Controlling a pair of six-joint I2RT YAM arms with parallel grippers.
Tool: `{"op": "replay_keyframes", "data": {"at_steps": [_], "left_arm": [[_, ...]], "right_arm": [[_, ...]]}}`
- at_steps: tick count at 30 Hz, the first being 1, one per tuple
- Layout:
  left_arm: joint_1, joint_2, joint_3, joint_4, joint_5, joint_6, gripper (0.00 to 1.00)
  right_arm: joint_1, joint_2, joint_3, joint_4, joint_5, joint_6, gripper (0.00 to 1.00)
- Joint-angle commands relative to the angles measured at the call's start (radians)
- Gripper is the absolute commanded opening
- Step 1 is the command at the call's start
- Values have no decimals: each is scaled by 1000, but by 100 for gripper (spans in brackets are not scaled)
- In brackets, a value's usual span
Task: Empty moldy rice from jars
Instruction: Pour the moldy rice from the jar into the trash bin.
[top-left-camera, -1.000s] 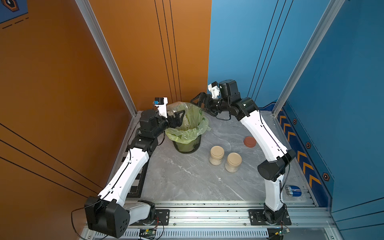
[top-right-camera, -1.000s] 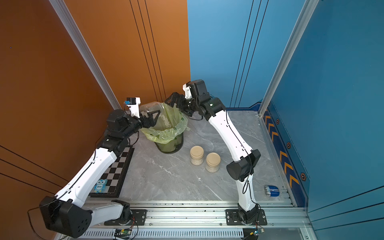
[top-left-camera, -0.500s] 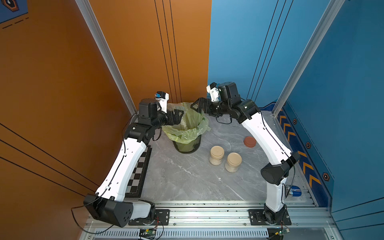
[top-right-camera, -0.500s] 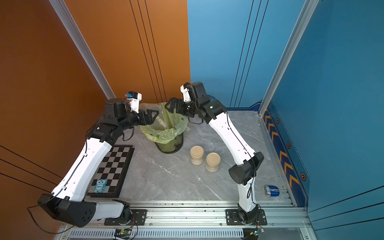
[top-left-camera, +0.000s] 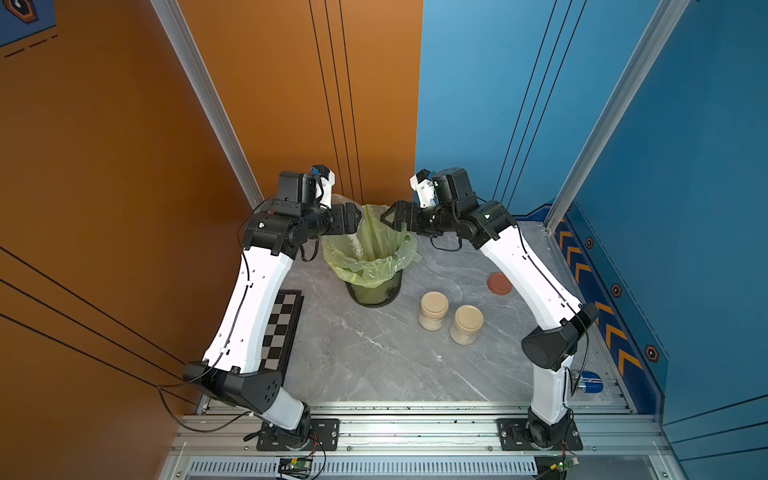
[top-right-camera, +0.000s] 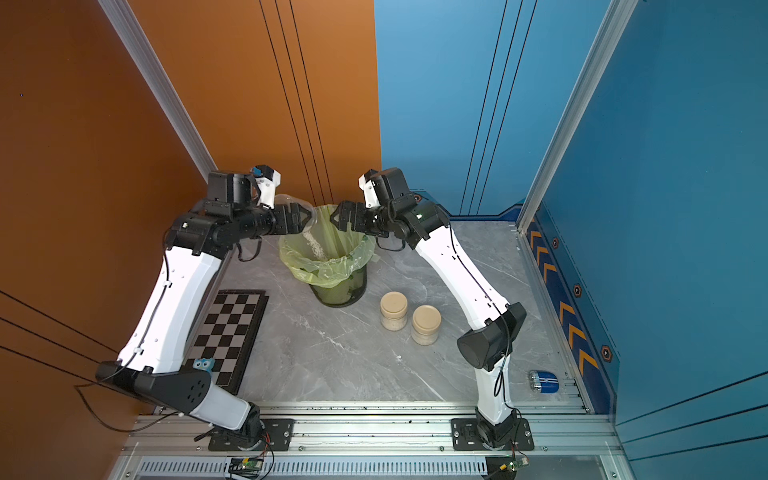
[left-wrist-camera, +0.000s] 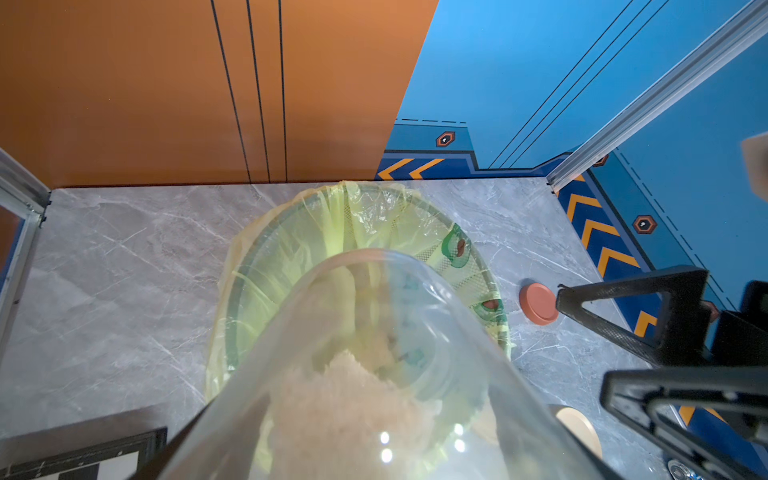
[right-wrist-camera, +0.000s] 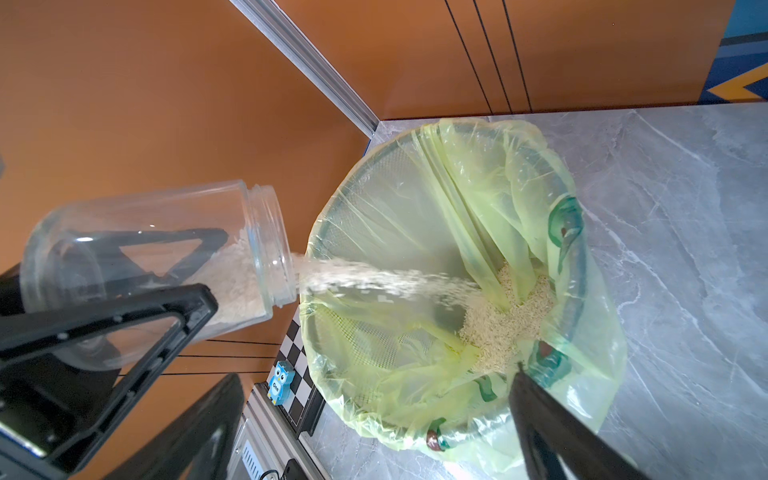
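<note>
Pouring moldy rice (right-wrist-camera: 374, 278) from an open jar (right-wrist-camera: 145, 208) into the green-lined bin (top-left-camera: 374, 296) by the tabletop's (top-left-camera: 374, 365) back edge, some grains left inside. Gripping that jar's body sideways with left gripper (right-wrist-camera: 210, 270); holding right gripper (top-left-camera: 385, 216) spread wide and empty just beside the bin's rim. Likely calls next for a steeper tilt, then uncapping two lidded jars (top-left-camera: 434, 309) at mid-tabletop

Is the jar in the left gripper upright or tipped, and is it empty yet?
Tipped and not empty: the jar lies mouth toward the bin, rice streams out, and more lies inside.
</note>
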Motion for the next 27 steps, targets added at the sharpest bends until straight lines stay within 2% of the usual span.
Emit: {"op": "replay_keyframes", "data": {"at_steps": [1, 9, 16, 21, 25, 27], "left_arm": [[-5, 55, 141, -106, -46, -6, 0], [-25, 285, 507, -364, -53, -26, 0], [-67, 407, 538, -487, -93, -57, 0], [-94, 569, 759, -634, -36, -84, 0], [-90, 579, 733, -631, -1, -85, 0], [-72, 586, 750, -630, 52, -104, 0]], "right_arm": [[-5, -27, -10, -12, 12, -23, 100], [-16, -43, -68, 17, 3, -13, 100], [-28, -84, -156, 36, -6, -8, 100], [-42, -115, -194, 38, -17, -9, 100], [-51, -122, -207, 38, -23, -2, 100], [-55, -122, -207, 38, -27, 7, 100]]}}
